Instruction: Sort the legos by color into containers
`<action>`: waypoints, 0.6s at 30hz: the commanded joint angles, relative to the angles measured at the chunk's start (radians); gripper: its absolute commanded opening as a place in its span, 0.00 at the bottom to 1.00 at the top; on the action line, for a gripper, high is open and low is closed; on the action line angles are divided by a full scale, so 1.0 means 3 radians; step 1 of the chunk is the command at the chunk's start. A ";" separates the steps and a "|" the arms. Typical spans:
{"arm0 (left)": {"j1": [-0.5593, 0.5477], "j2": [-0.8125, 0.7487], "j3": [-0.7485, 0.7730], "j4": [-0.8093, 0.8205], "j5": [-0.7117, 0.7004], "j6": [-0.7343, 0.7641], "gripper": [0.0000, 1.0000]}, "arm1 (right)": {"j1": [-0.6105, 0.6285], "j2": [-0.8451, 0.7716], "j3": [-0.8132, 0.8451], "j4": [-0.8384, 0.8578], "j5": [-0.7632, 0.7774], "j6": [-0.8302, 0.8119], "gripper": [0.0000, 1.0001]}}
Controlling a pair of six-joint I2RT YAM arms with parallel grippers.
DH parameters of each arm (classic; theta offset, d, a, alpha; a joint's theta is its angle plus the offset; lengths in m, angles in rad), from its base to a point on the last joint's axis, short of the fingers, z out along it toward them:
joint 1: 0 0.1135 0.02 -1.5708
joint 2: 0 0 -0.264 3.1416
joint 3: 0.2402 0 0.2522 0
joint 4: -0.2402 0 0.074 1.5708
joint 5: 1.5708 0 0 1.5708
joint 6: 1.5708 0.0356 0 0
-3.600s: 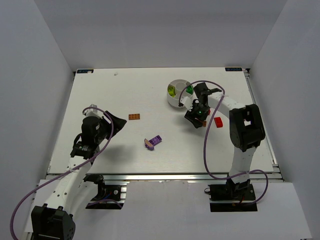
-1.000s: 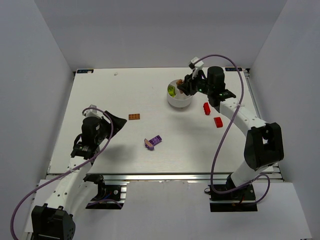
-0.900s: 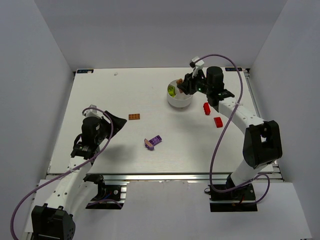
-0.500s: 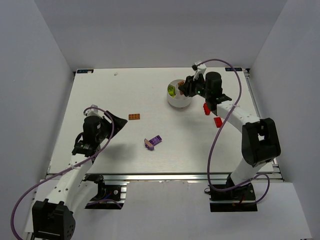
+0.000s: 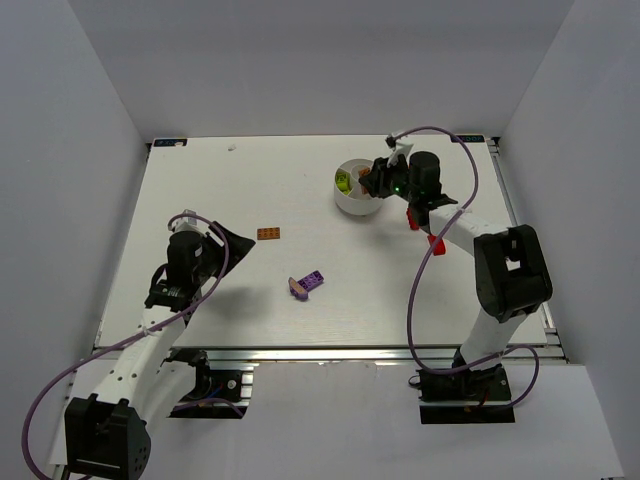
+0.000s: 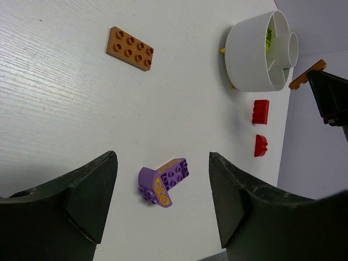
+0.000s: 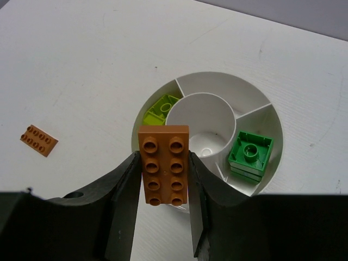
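— What has the right pincer (image 7: 163, 163) got?

— Its two dark fingers are clamped on the long sides of an orange brick (image 7: 164, 157): a flat rectangle of glossy plastic, two rows of four round studs facing up. It hangs over the near rim of the dish (image 7: 217, 84), not resting in any section.

— And the dish?

— Round, white, smooth, with thin walls. Wedge sections ring a round centre well (image 7: 201, 128). One wedge holds a translucent yellow-green brick (image 7: 157, 111), tilted against the wall. Another holds a dark green brick (image 7: 250, 152), square, with one big stud on top.

— The left pincer (image 6: 162, 163)?

— Spread wide, gripping nothing, above the worktop (image 6: 54, 109), which is white with a fine ridged grain.

— Loose pieces?

— A second orange plate (image 6: 129, 48), the same eight-stud shape, lies flat, well apart from the dish. A purple piece (image 6: 163, 182) lies on its side, rounded at one end with a yellow pattern on that face. Two red bricks (image 6: 260, 111) sit near the dish, one squarish, the other with a curved top.
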 commanded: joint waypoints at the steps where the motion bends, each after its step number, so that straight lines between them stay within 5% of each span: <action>1: 0.0007 -0.0029 0.0066 0.0024 0.0010 -0.0020 0.77 | -0.0042 0.0060 -0.0037 0.0318 0.0011 0.0023 0.18; 18: 0.0007 -0.0070 0.0061 -0.0007 0.0004 -0.0046 0.77 | -0.0083 0.0244 -0.0078 0.0533 -0.0040 0.0105 0.38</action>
